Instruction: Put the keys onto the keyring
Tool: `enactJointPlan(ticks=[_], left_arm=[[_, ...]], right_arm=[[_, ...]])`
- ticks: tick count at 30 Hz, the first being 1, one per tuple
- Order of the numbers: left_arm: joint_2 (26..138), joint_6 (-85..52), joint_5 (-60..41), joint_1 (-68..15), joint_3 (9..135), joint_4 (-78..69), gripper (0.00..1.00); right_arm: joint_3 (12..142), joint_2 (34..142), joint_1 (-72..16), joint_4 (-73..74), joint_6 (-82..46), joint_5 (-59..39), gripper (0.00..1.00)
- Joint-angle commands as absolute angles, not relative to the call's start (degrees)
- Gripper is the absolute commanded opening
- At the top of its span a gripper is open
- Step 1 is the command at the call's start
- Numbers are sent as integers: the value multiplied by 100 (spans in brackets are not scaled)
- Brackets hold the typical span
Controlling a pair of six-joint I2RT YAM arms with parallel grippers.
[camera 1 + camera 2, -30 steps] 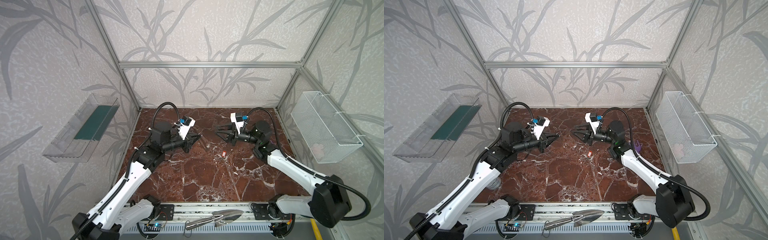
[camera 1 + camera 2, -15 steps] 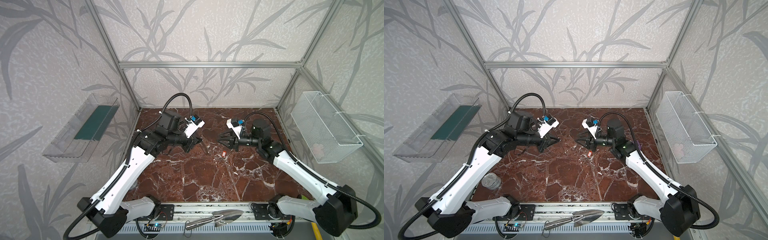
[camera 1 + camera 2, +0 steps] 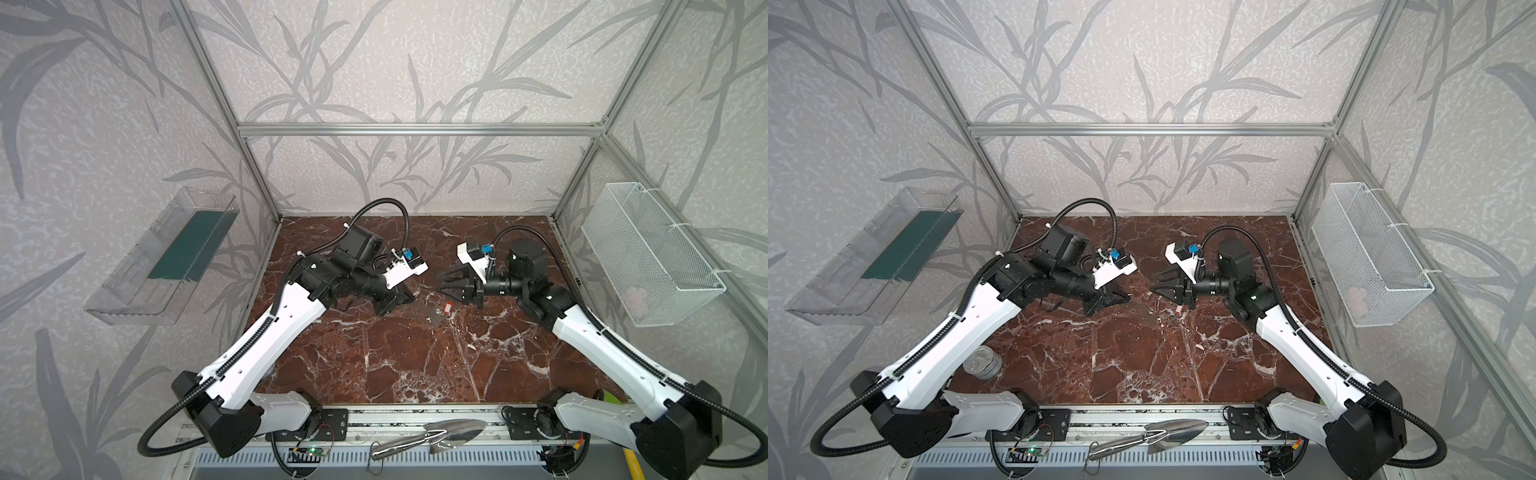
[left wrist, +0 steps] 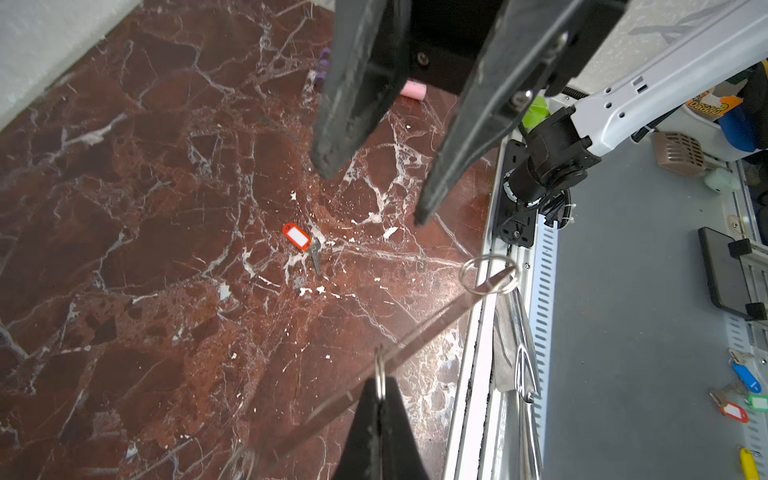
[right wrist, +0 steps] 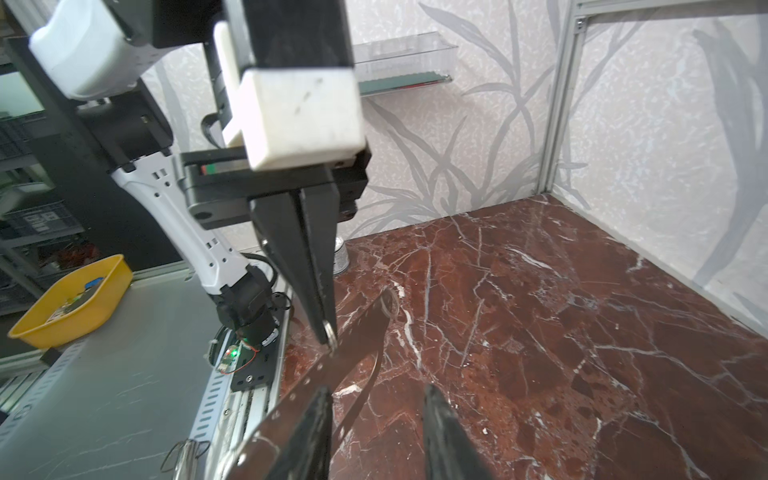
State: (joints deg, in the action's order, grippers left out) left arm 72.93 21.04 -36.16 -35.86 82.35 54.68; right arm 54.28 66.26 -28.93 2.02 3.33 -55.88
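Marble top (image 3: pixel 395 365) stretching under both arms. At frame centre in top view, red tag (image 3: pixel 447 307) with key (image 4: pixel 316 259) lying unheld. Just beyond, left gripper (image 5: pixel 326 326) clenching ring (image 4: pixel 379 379), grey plate (image 5: pixel 328 365) seemingly hanging off it; right gripper (image 3: pixel 443 285) hovering near tag, jaws parted, empty. Step probably: presenting ring for threading. Next move calling for right gripper dropping, pinching thin key off marble.
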Motion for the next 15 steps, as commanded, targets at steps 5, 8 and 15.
enactJointPlan(ticks=[5, 8, 15], left_arm=[[6579, 2322, -3771, -3605, 7696, 5004, 0], [6572, 2276, -3827, -3604, 7623, 4948, 0], [6721, 2269, -3979, -3618, 7648, 4968, 0]], right_arm=[[5496, 6734, -3197, 114, 652, -5881, 35], [5563, 6843, -3407, 89, 736, -5764, 34], [5796, 7066, -3706, -120, 946, -5629, 32]])
